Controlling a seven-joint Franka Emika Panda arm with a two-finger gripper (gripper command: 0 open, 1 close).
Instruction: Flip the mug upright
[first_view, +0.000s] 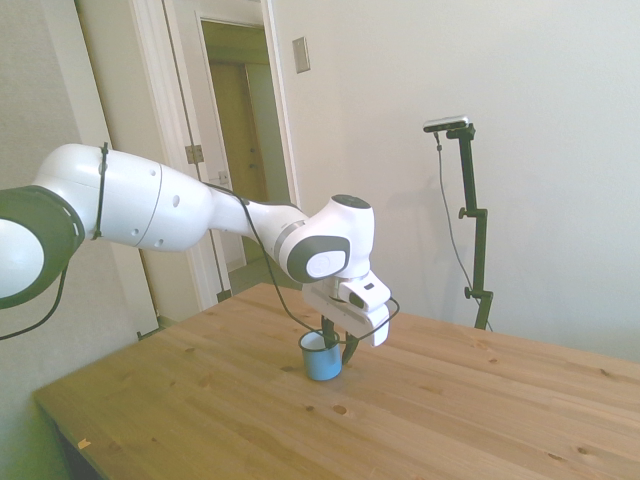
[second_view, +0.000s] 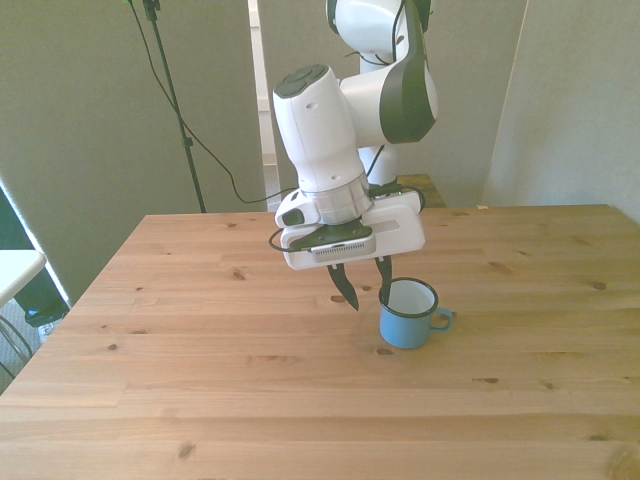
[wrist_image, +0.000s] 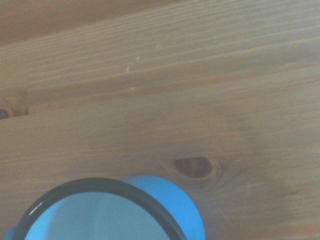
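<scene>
The light-blue mug (second_view: 408, 322) stands upright on the wooden table (second_view: 200, 340), its mouth up, with a dark rim and its handle toward the front view's right. My gripper (second_view: 365, 290) hangs just above the table beside it, open, with the mug's wall between its fingers. One fingertip (second_view: 384, 292) is at the mug's rim on the front view's left side; whether it touches the rim I cannot tell. From the side, the mug (first_view: 321, 362) sits under the gripper (first_view: 338, 342). Up close, the wrist view catches part of the mug's rim and wall (wrist_image: 165, 200).
A knot in the wood (wrist_image: 192, 166) lies close to the mug. The table's front edge (second_view: 320, 472) runs well away from the mug. A doorway (first_view: 240, 130) opens behind the table in the side view.
</scene>
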